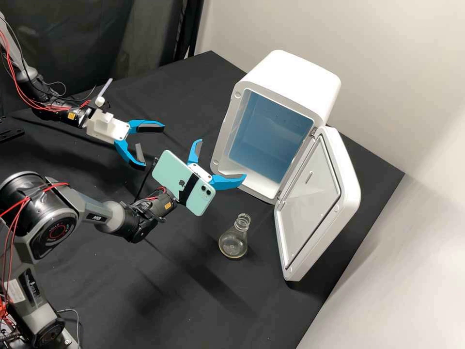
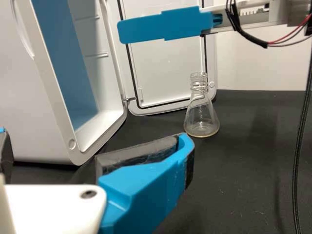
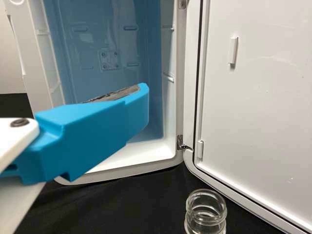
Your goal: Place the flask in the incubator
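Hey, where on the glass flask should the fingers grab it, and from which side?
Probably the narrow neck of the flask: it stands upright and widens below too much for a sure pinch. Come down from above, on the side away from the incubator door, which stands close by. The open right gripper hangs nearest.

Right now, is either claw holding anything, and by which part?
Nothing is held: the left gripper and right gripper are open, empty; the flask stands untouched on the bench.
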You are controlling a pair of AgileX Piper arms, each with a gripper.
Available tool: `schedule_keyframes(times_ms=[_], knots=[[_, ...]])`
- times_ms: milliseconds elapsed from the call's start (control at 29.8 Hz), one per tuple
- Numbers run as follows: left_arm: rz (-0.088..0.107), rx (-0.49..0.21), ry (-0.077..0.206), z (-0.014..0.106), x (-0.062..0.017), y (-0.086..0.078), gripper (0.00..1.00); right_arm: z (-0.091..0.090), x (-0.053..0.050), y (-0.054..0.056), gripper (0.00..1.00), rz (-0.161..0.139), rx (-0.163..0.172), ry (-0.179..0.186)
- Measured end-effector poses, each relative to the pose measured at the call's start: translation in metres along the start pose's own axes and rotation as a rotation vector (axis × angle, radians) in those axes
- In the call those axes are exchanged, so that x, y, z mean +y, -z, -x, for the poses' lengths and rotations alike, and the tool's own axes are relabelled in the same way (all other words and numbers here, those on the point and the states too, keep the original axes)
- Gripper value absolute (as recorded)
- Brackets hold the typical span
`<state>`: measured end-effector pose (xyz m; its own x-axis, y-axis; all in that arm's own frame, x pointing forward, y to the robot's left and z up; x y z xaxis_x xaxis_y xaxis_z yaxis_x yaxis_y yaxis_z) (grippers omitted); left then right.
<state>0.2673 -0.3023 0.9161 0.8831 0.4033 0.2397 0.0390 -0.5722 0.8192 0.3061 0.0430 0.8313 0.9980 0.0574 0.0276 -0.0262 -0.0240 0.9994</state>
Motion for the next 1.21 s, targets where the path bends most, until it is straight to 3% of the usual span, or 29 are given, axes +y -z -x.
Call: schedule_keyframes(times_ms=[604,1208], knots=[[-0.023,-0.041,-0.005,0.0008,0.0029,-0.0067,1.00,0.0000,0.0000,0.0000,1.00,0.000,0.000,0.000],[-0.023,-0.041,-0.006,0.0010,0.0033,-0.0068,1.00,0.0000,0.0000,0.0000,1.00,0.000,0.000,0.000]])
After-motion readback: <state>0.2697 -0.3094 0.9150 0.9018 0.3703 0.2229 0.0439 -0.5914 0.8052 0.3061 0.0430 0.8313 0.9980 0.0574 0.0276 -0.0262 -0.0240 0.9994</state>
